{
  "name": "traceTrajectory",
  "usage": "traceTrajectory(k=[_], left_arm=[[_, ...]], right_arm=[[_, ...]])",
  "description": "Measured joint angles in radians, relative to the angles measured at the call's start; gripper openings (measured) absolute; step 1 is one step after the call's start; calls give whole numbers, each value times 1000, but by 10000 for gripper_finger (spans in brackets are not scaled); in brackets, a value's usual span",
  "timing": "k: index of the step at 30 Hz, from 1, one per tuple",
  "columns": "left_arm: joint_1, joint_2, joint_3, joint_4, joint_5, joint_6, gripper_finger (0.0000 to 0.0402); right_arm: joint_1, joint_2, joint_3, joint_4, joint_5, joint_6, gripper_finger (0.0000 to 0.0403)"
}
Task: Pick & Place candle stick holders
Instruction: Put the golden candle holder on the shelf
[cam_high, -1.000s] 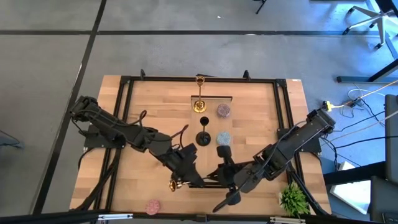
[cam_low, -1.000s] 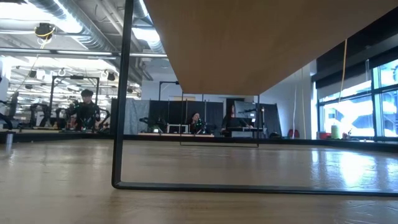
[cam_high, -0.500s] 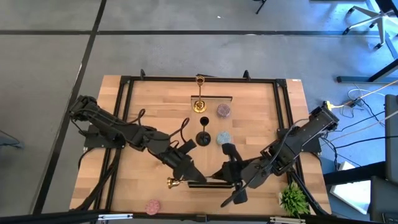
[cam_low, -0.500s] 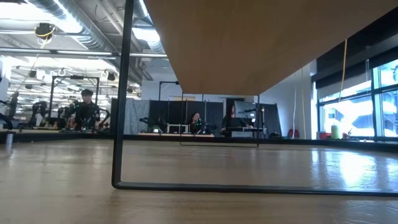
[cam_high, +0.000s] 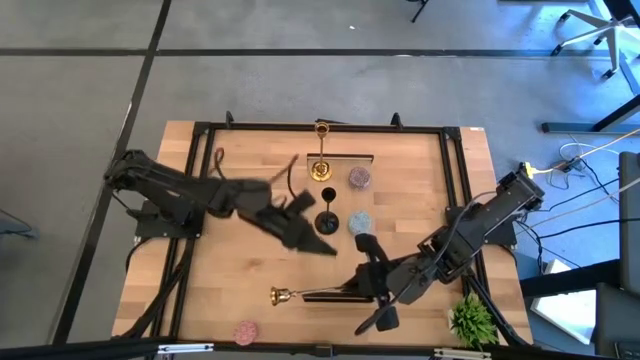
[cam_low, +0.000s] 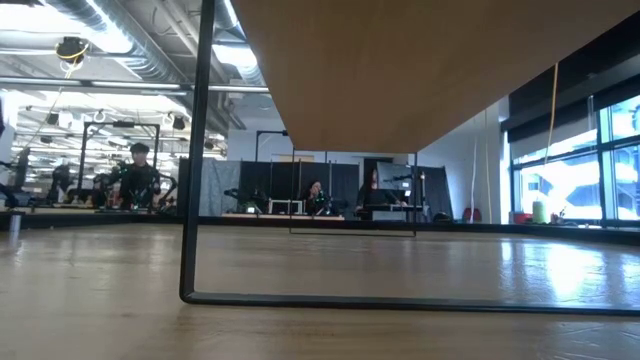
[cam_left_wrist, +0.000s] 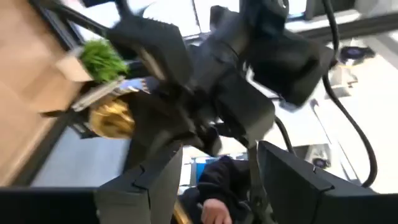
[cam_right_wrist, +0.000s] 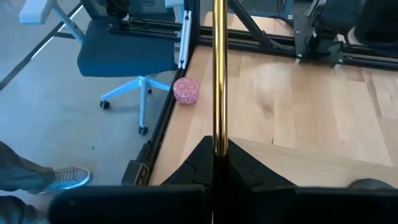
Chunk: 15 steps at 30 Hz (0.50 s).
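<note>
Our right gripper has its jaws clenched on the gold candle stick holder, held level above the worktop, probably for carrying. Our left gripper hangs mid-worktop; its jaws are part open.

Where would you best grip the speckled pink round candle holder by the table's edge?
Across its round sides, coming straight down: the speckled pink round candle holder sits low and alone on the wooden table, leaving room either side for pincer fingers.

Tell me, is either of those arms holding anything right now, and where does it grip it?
Yes. The right gripper holds a long gold candle stick holder lying level, pinched on its thin stem at the end near its round base. The left gripper holds nothing.
</note>
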Motion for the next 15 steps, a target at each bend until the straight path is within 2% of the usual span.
traceTrajectory(k=[4, 8, 10, 12, 15], left_arm=[[49, -89, -1, -226, 83, 7, 203], [60, -215, 0, -490, 53, 18, 205], [52, -274, -1, -631, -3, 19, 204], [24, -329, -1, -755, -101, 18, 203], [-43, -408, -1, -901, -306, 12, 203]], right_arm=[[7, 0, 0, -7, 0, -2, 11], [13, 0, 0, -14, 1, -4, 11], [13, 0, 0, -25, 1, -4, 11], [13, 0, 0, -31, 2, -5, 11], [13, 0, 0, -35, 19, 1, 11]])
